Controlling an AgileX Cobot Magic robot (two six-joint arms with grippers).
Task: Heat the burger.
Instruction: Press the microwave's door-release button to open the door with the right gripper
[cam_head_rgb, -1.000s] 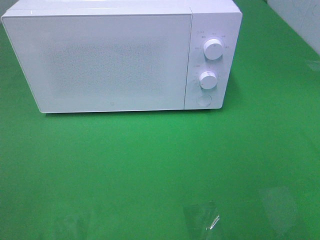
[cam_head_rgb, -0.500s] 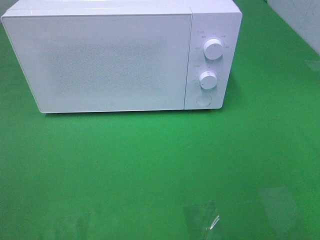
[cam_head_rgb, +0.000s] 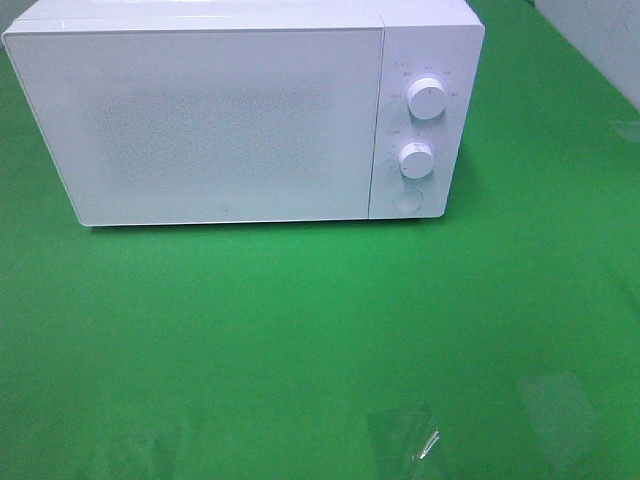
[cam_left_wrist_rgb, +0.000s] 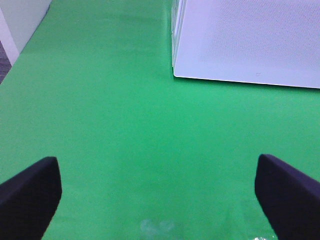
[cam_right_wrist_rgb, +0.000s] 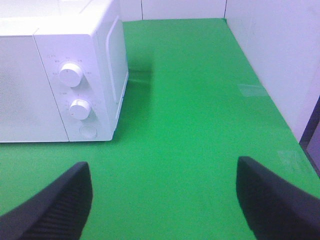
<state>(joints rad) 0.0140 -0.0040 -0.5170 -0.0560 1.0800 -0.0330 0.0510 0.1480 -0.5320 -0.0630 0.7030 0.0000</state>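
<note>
The burger is not visible in any view, hidden if it lies anywhere here, and the one place that could conceal it is the white microwave (cam_head_rgb: 240, 120), which stands upright on the green tabletop (cam_head_rgb: 320, 340) with its opaque speckled door (cam_head_rgb: 210, 125) shut flush.

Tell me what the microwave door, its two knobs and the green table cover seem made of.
Door: likely white glass or plastic, smooth, with a fine dotted mesh showing through. Knobs: probably moulded white plastic, satin, softly shaded at the rims. Table cover: matte green sheet, cloth or vinyl; cannot tell which.
</note>
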